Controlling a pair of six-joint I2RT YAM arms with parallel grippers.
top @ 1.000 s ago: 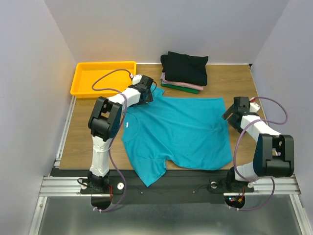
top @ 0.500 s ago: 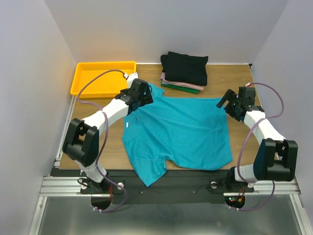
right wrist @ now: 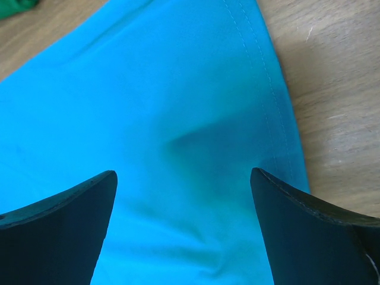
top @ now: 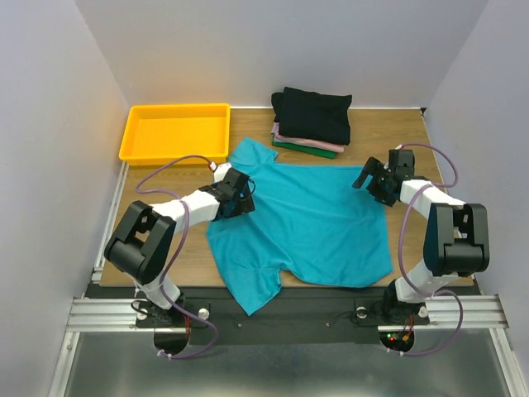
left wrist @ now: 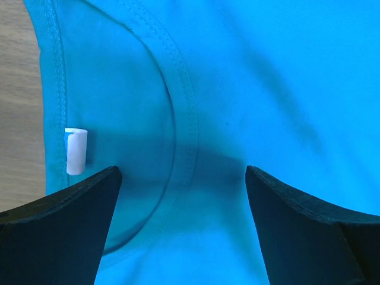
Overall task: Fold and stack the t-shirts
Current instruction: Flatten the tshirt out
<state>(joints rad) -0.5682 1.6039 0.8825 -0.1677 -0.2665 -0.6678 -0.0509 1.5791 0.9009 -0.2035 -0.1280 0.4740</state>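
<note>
While the teal t-shirt (top: 306,227) lies spread out on the table (top: 405,136), the left gripper (top: 240,197) sits low over its collar (left wrist: 181,124). Its fingers are wide apart and hold nothing. A white label (left wrist: 75,151) shows just beside one finger. The right gripper (top: 369,177) is wide open too, with nothing in it, right over the shirt's edge. The folded shirts (top: 312,122) sit stacked past both grippers.
</note>
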